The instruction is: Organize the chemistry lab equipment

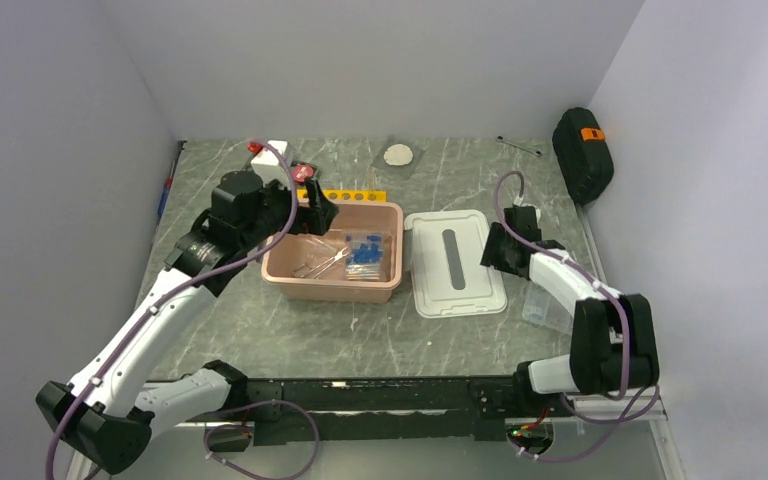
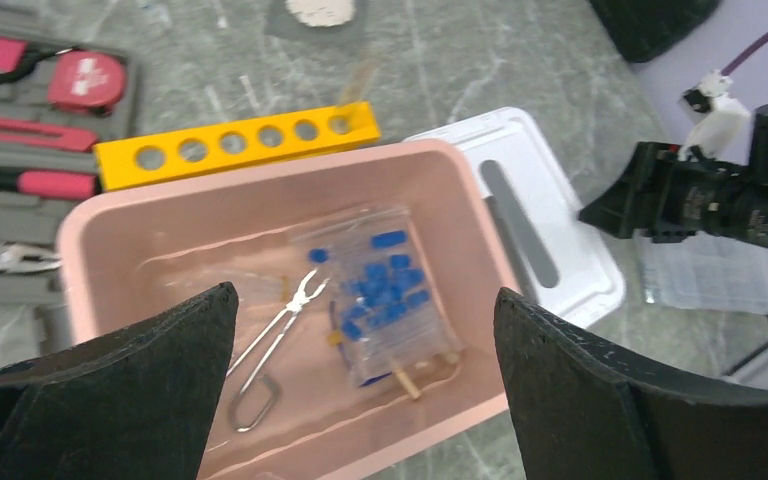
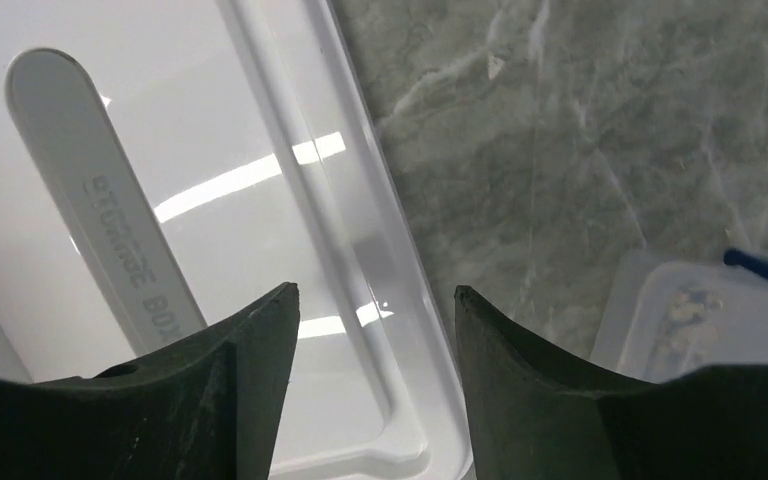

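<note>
Left wrist view is showing your left gripper (image 2: 362, 298) hanging wide open over the pink tub (image 2: 120, 225) that is gathering the bag of blue-capped tubes (image 2: 385, 290), the yellow test-tube rack (image 2: 240, 145) waiting just behind it, while your right gripper (image 3: 375, 292) is hovering, jaws parted and empty, over the white lid (image 3: 160, 100) beside that tub.

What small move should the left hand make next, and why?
Probably move the open left hand forward, past the far rim of the pink bin, toward the yellow rack. The rack lies on the table behind the bin, the bag of blue-capped tubes is already inside, and the hand holds nothing.
</note>
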Available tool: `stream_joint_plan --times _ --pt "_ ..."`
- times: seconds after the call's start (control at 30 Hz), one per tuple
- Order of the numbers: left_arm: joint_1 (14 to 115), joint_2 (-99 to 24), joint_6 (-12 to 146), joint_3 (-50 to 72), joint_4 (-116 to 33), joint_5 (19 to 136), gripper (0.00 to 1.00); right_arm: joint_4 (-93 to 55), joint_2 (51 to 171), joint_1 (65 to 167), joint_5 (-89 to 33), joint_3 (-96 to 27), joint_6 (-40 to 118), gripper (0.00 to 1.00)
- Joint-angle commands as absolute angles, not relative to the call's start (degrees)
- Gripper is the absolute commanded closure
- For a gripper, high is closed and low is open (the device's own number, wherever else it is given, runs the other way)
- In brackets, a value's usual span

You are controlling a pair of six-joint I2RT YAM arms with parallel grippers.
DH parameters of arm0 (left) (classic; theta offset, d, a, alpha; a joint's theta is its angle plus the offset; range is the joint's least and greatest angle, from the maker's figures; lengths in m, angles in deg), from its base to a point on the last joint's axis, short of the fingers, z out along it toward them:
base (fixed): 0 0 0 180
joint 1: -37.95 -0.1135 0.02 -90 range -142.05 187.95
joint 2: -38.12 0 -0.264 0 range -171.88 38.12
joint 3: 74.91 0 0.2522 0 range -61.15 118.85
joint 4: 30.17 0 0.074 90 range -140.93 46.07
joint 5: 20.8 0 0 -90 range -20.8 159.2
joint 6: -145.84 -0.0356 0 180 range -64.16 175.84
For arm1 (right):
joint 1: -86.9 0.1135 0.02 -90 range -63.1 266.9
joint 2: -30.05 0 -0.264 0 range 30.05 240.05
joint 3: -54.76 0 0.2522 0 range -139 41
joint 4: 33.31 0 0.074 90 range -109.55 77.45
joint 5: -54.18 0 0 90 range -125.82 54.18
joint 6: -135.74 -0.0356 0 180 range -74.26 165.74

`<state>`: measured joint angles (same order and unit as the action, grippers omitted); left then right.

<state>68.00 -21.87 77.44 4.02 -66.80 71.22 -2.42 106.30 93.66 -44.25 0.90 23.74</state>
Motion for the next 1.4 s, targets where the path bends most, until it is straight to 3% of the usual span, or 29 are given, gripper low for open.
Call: stream_joint_plan --times 0.0,0.3,0.53,0.8,1.07,1.37 --pt "64.4 -19.7 72.3 2.7 -70.2 70.6 0.01 -3.0 111.3 91.2 -40.9 -4.6 30.1 0.42" --pt "62.4 -16.2 66.5 -1.3 -72.5 65.0 0.01 -1.9 117.9 89.5 -36.3 -7.3 35.1 0.60" --pt "61.6 -15.1 65.8 -2.3 -72.5 64.6 0.01 -1.8 120.2 89.5 -36.4 -7.9 36.0 0.62" --pt "61.2 -14.6 65.6 -2.8 -72.5 64.1 0.01 -0.7 123.5 89.5 -36.5 -8.9 36.2 0.71" --pt "61.2 -15.1 65.8 -2.8 -71.8 66.3 0.01 -3.0 122.2 89.5 -35.2 -6.9 34.1 1.00" --pt "61.2 -16.9 69.1 -0.8 -69.2 74.0 0.01 -7.4 117.3 87.9 -30.0 -2.9 29.9 1.00"
